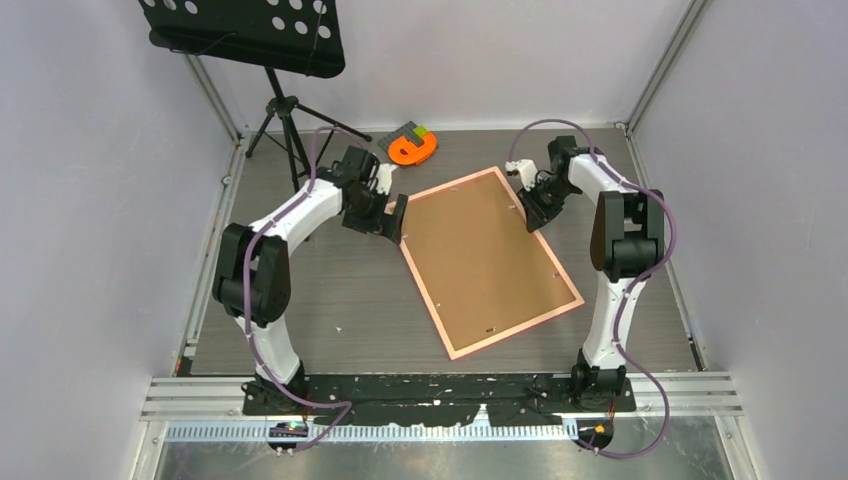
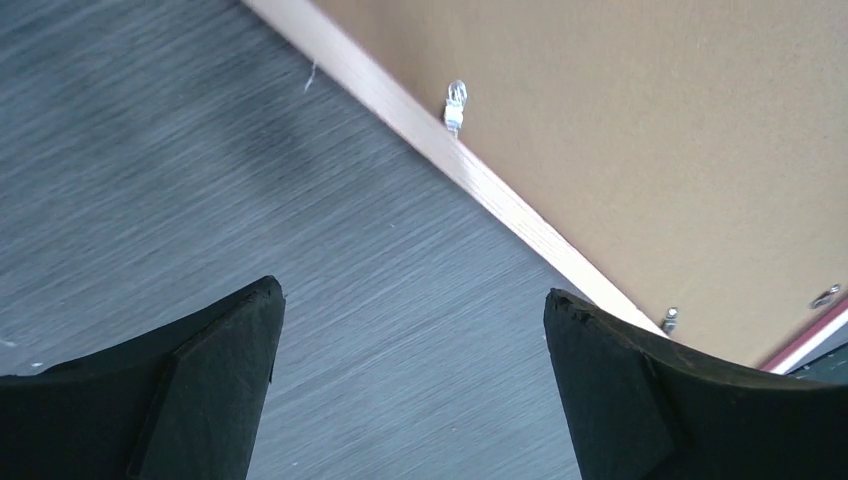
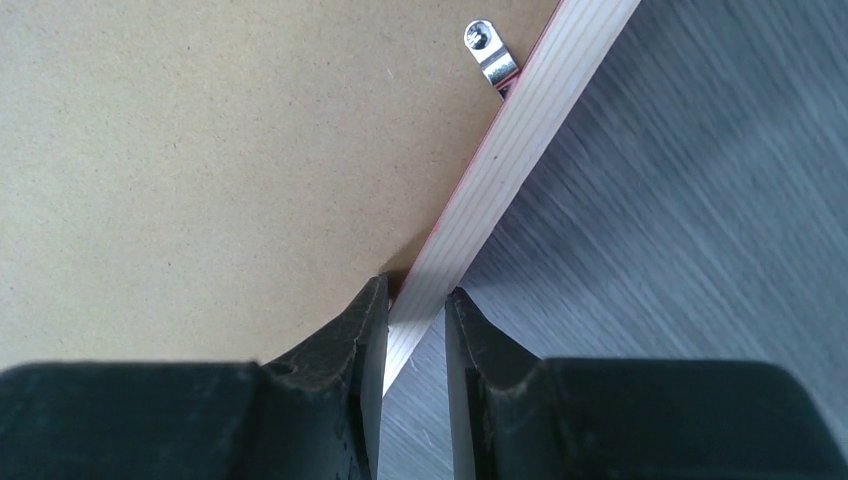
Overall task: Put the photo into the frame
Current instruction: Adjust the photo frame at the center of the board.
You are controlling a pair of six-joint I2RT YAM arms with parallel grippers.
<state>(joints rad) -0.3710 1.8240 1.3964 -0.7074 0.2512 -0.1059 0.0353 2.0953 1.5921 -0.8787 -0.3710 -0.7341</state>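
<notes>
The frame, a thin salmon-pink rectangle, lies tilted on the dark table with its brown backing board facing up. The photo does not show. My left gripper stands wide open at the frame's far left corner. In the left wrist view its fingers hover over bare table, with the frame's border just to their right. My right gripper is at the frame's far right edge. In the right wrist view it is shut on the frame's border strip.
An orange tape-like object lies behind the frame near the back wall. A black music stand on a tripod stands at the back left. Small metal tabs sit on the backing board's edge. Walls enclose the table.
</notes>
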